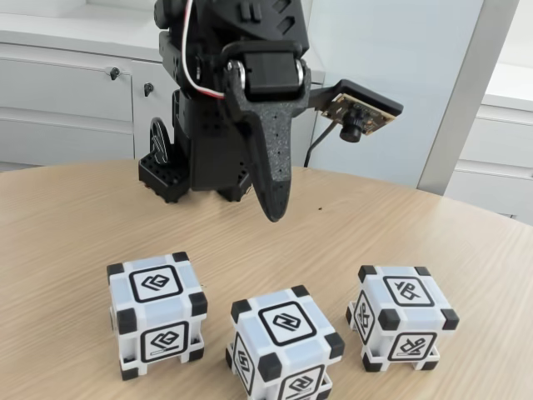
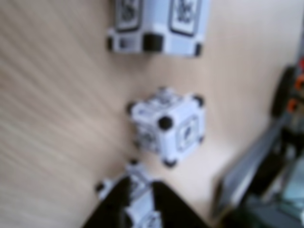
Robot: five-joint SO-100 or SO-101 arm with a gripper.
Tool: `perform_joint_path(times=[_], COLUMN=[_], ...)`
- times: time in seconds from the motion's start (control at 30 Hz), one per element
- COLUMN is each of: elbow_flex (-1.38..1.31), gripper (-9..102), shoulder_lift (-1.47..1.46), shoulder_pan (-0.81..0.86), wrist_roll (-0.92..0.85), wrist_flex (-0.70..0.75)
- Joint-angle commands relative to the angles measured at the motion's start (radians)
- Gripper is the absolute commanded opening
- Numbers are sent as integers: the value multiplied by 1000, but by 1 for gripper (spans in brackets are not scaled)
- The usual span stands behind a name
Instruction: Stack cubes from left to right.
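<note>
A round wooden desk (image 1: 75, 217) carries the black arm, its pincer (image 1: 275, 212) hanging above the surface, holding nothing; whether its jaws are apart cannot be told. Three cubes, left (image 1: 156, 314), middle (image 1: 286, 343) and right (image 1: 402, 317), sit apart, none stacked yet.

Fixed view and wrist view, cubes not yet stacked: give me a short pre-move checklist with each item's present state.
1. All three cubes on the table, none stacked: ok. Left cube, middle cube, right cube in the fixed view.
2. Cubes apart from one another, with gaps for the fingers: ok.
3. Gripper empty: ok; it hangs above the table behind the row.
4. Jaws open wide enough for a cube: cannot tell; the fingers overlap in the fixed view.
5. Gripper lined up over the left cube: not ok; it hangs nearer the middle one.
6. Wrist view sharp enough to guide a grasp: not ok; blurred.
</note>
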Motion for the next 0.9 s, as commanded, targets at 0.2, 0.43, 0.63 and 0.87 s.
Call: perform_joint_path(times=[0.2,0.43,0.63,0.87], elbow_flex=[-14,-9,-5,-2], gripper=[0,0,0,0], shoulder_lift=[3,3,3,3], shoulder_pan=[14,15,15,15], wrist_roll=[-25,-94,-103,-92], wrist_flex=[-20,-20,-20,-20])
